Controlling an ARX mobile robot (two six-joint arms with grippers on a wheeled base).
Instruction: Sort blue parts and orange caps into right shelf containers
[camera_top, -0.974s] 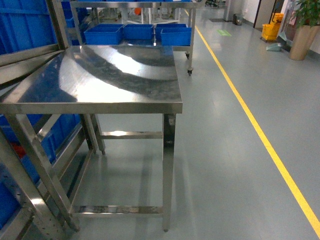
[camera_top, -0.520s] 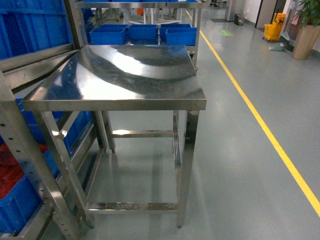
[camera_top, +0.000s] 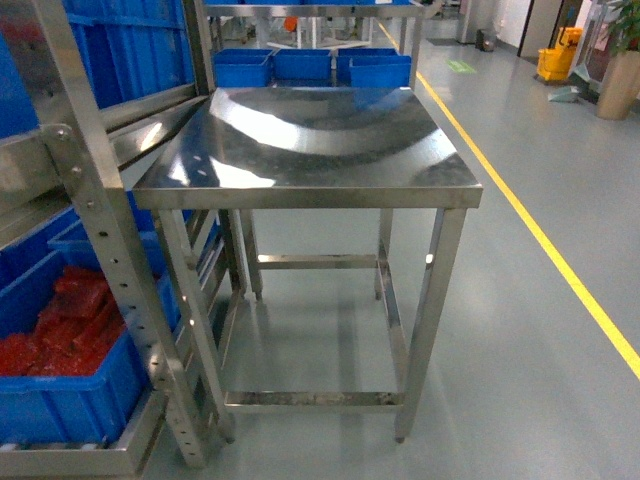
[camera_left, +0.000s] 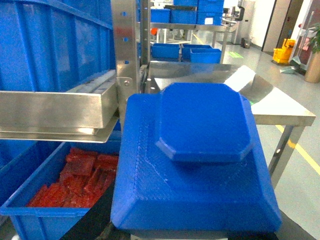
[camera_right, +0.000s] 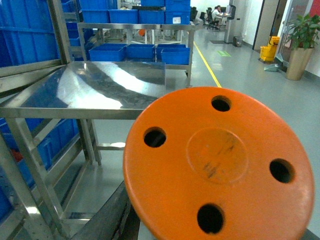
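A large blue part with a raised octagonal top fills the left wrist view, held right in front of the camera by my left gripper. Only a dark finger shows beneath it. An orange cap, a round disc with several holes, fills the right wrist view in my right gripper, whose dark finger shows at its lower left. Neither gripper appears in the head view. Blue crates stand on the steel shelf at the left. A lower crate holds red pieces.
A bare steel table stands straight ahead, its left edge against the shelf's perforated post. Three more blue crates sit on a rack behind it. A yellow floor line runs along the grey aisle at the right.
The head view has swung left and closer to the shelf. The table slid right in the picture and the lower crate of red pieces came into sight.
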